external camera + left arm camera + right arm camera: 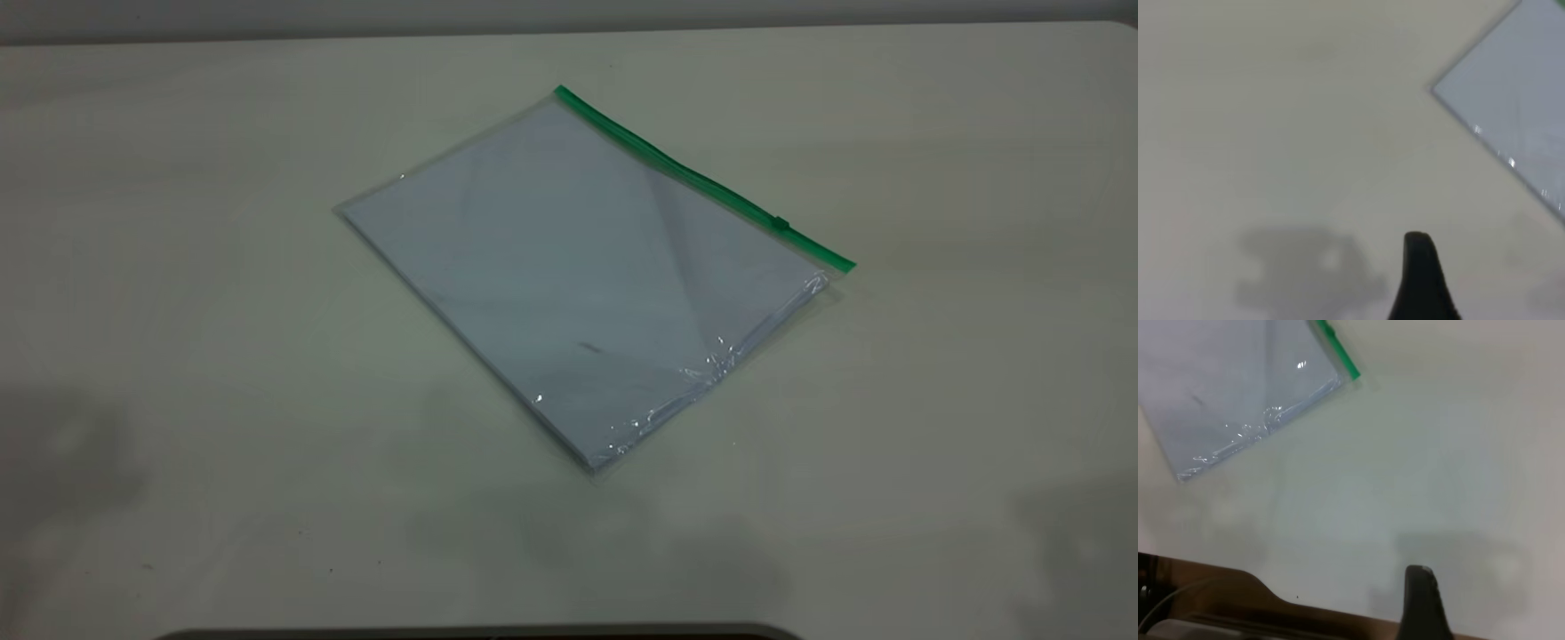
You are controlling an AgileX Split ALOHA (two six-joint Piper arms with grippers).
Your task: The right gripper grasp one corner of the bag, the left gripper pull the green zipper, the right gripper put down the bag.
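Note:
The bag (587, 276) lies flat on the pale table (178, 267), clear plastic with white paper inside. The green zipper (676, 169) runs along its far right long edge, with the slider tab (780, 223) near that edge's right end. Neither gripper shows in the exterior view. In the left wrist view a black tapered part of my left gripper (1421, 280) hangs over bare table, apart from a bag corner (1518, 100). In the right wrist view my right gripper (1425, 603) is near the table's edge, apart from the bag (1238, 387) and the zipper end (1338, 350).
The table's brown edge (1238, 593) with cables below it shows in the right wrist view. A dark rim (480, 633) lies at the near edge in the exterior view. Arm shadows fall on the table at the near left and near right.

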